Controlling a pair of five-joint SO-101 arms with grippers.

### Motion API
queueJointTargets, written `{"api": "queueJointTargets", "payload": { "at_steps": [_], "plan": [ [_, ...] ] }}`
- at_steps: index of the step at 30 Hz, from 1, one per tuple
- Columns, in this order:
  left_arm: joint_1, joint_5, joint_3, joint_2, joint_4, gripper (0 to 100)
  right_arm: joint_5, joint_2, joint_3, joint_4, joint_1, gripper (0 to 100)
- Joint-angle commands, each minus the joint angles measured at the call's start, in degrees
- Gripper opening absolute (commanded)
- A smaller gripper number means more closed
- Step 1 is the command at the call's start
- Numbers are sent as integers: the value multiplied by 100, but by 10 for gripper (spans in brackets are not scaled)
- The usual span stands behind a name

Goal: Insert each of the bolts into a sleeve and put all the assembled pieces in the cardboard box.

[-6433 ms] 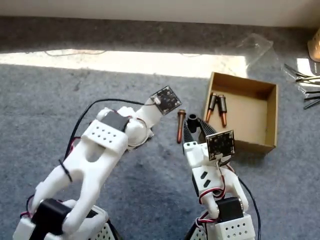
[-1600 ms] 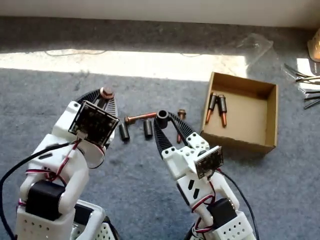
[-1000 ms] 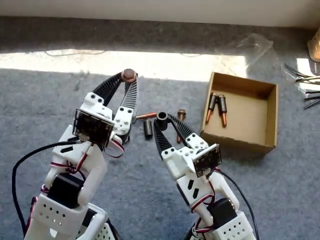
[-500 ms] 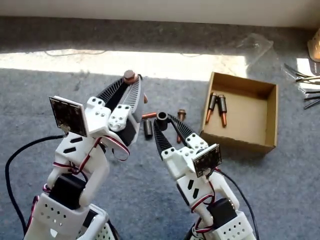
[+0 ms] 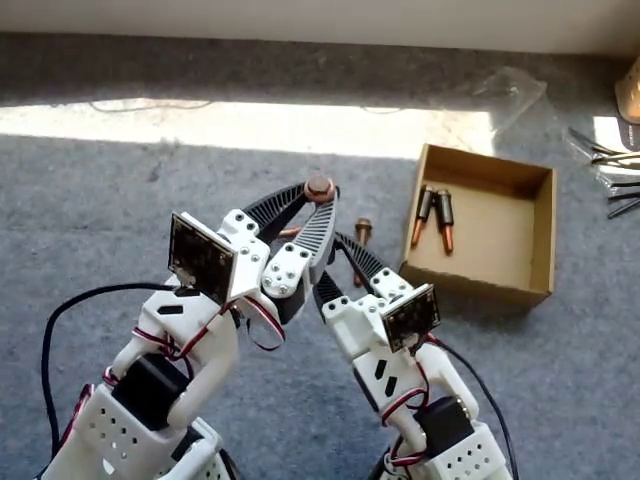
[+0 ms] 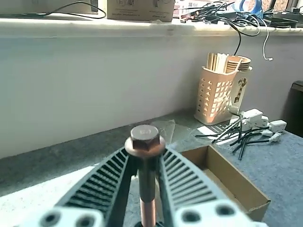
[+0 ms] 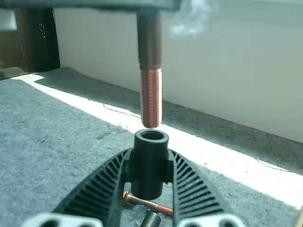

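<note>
Sleeve (image 7: pixel 151 156) sat upright, lower centre of right wrist view, clamped in the right gripper (image 7: pixel 150 165), bore up to receive the bolt (image 7: pixel 151 101). We saw the left gripper (image 6: pixel 147 158) pinching that bolt vertical, tip just above the bore. Farther, upper right of high view, the cardboard box (image 5: pixel 500 245) held two assembled pieces (image 5: pixel 434 218).

Copper, black, white, grey, brown.
Copper bolt (image 6: pixel 145 139); black sleeve (image 7: pixel 151 142); left end effector (image 5: pixel 319 193) and right end effector (image 7: pixel 150 161) ribbed black on white arms (image 5: pixel 190 350); speckled grey worktop (image 5: pixel 90 220); plain brown cardboard box (image 5: pixel 545 235).
</note>
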Motion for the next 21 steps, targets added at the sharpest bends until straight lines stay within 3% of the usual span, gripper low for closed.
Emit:
{"api": "queueJointTargets", "payload": {
  "at_steps": [1,8,21],
  "plan": [
    [22,-53,-356,-154,44,7,0,-48,620,22,-40,33],
    [22,-62,-356,-136,44,7,501,-57,620,22,-66,33],
    [-154,-62,-330,-127,70,7,519,-84,620,22,-48,33]
  ]
}}
